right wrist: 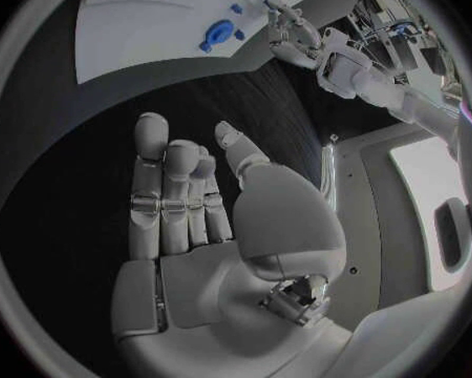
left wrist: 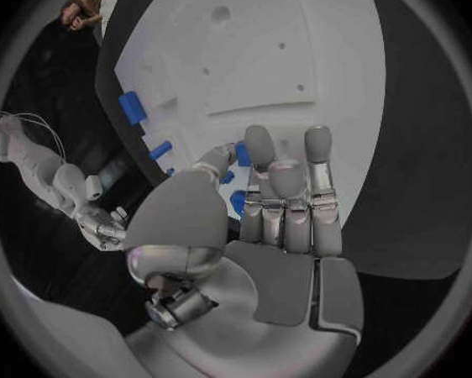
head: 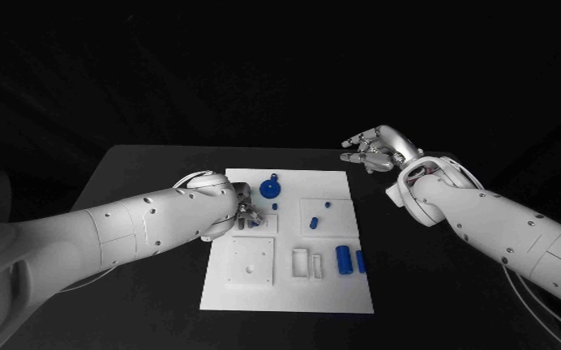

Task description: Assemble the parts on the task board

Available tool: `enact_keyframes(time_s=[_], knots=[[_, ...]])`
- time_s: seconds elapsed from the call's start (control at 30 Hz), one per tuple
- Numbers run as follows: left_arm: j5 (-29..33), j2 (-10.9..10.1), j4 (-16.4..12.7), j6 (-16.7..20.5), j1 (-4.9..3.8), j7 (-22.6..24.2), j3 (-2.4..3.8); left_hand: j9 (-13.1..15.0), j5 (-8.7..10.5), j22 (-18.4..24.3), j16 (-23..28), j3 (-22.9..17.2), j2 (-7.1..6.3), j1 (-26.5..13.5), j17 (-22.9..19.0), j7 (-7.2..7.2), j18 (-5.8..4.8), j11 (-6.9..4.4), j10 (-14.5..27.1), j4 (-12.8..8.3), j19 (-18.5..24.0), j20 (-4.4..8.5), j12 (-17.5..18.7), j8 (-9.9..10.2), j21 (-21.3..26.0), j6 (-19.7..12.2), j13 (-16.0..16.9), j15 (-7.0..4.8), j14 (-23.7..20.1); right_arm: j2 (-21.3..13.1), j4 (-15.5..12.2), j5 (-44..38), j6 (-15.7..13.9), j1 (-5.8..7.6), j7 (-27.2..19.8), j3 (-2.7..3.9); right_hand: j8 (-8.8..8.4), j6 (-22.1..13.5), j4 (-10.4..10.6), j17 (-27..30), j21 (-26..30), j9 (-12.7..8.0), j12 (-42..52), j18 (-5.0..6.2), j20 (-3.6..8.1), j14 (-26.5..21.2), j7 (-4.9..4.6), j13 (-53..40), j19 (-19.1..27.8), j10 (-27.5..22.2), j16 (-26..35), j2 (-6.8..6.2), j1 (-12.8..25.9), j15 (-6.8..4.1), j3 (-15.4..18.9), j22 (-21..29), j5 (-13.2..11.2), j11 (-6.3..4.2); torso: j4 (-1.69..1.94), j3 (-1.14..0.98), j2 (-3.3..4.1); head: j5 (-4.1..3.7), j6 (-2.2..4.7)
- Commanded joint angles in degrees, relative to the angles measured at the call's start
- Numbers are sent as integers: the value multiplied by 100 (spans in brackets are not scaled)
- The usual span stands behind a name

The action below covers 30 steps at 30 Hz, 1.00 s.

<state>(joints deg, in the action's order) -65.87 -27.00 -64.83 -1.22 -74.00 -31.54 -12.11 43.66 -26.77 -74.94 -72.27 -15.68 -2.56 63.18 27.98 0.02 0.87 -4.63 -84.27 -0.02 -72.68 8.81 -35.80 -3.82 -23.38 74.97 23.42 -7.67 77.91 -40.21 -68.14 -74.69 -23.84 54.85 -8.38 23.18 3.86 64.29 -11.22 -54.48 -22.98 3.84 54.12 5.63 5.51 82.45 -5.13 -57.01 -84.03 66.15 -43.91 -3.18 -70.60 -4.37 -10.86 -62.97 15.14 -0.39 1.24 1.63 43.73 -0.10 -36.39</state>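
The white task board point(head: 286, 285) lies in the middle of the black table point(head: 140, 172), and everything else can be placed from it. The left hand point(head: 242, 211) hangs over the board's left edge, about midway along it, fingers pointing down at the surface; in the left wrist view the fingers point(left wrist: 286, 181) are curled and side by side with the thumb off to one side, and small blue parts point(left wrist: 239, 200) show just past the fingertips, but whether any of them is pinched or merely lies beneath the hand cannot be told. The right hand point(head: 380, 149) is off the board, just beyond its far right corner and above the table, with its fingers loosely curled and apart and nothing in them; the right wrist view shows the palm point(right wrist: 210, 252) bare. On the board's far end, near the middle, sits a round blue part with a short stem point(head: 271, 185), and just below it a small blue peg point(head: 276, 206). Right of the board's centre lies a slanted blue pin point(head: 314, 223), with a tiny blue dot point(head: 327, 202) a little farther from the robot. Toward the near right lies a thick blue cylinder point(head: 343, 258) with a thinner blue piece point(head: 360, 262) just beside it at the right edge. Raised white square blocks point(head: 251, 261) and slots point(head: 301, 262) occupy the near left and middle.
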Motion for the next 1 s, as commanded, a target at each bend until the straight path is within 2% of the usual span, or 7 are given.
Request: enact_keyframes(time_s=[0.03,0.37,0.5,0.63,0.73,0.87,1.0], knots=[[-17,12,13,-200,23,-4,-17,-15,-8,-104,32,-1056,91,8,4,-144,-12,-7,-250,-1010,20,-7,-30,-1,-9,154,6,-29,-28,11,8,15,50,-1,-60,3,-30,-46,-2,-6,-37,-7,26,89,-7,42,-8,5,-238,-40,28,-14,32,2,-26,5,32,-9,9,-4,-3,-12,-6],[57,27,48,-55,22,51,-17,-26,253,-69,80,-850,-63,-264,-25,-183,-60,-2,-248,-604,-1,-21,-16,3,113,126,-12,-23,-45,14,18,16,55,-1,-59,3,-30,-58,0,-13,-35,-8,23,93,-9,41,-11,17,-235,-49,41,-21,49,3,-36,45,67,-8,3,0,-2,-16,-2],[63,36,72,25,22,60,-17,-91,658,-60,108,-704,-163,-343,-54,-204,-87,-11,-245,-368,-26,-13,16,2,186,115,-15,-30,-51,14,18,17,57,-1,-58,3,-30,-58,0,-13,-35,-8,23,93,-9,41,-11,17,-235,-49,41,-21,49,3,-36,45,67,-8,3,3,-3,-20,1],[65,38,87,84,22,67,-17,-161,822,-68,117,-614,-293,-308,-78,-212,-87,-12,-245,-80,-51,-16,50,0,252,125,-5,-29,-59,13,19,20,56,-1,-57,3,-30,-64,10,-14,-27,-7,19,95,-10,42,-12,22,-234,-51,42,-23,61,4,-33,56,65,-6,3,4,-3,-20,6],[66,37,98,116,22,68,-17,-186,1178,-70,118,-536,-383,-331,-85,-220,-87,-16,-243,132,-55,-18,60,1,281,147,2,-28,-69,13,19,21,52,-1,-55,3,-30,-70,-8,-14,-20,-7,13,97,-10,41,-14,29,-232,-57,45,-32,36,4,-39,65,64,-6,3,4,-1,-20,4],[66,28,111,123,22,74,-17,-223,1335,-86,104,-428,-520,-139,-96,-216,-87,-14,-244,520,-80,-20,67,-2,339,179,24,-28,-79,12,18,20,46,-1,-45,3,-30,-71,-12,-14,-17,-7,12,97,-10,40,-15,30,-231,-58,45,-36,32,4,-40,67,62,-6,4,4,1,-23,-2],[73,21,119,115,22,86,-17,-224,1443,-89,101,-329,-583,-111,-101,-217,-87,-10,-243,621,-86,-21,73,-3,360,199,29,-27,-85,14,16,16,37,-1,-29,3,-31,-88,-23,-17,-32,-8,18,104,-6,48,-21,27,-236,-51,42,-40,27,2,-42,66,61,-5,4,5,0,-21,-9]])
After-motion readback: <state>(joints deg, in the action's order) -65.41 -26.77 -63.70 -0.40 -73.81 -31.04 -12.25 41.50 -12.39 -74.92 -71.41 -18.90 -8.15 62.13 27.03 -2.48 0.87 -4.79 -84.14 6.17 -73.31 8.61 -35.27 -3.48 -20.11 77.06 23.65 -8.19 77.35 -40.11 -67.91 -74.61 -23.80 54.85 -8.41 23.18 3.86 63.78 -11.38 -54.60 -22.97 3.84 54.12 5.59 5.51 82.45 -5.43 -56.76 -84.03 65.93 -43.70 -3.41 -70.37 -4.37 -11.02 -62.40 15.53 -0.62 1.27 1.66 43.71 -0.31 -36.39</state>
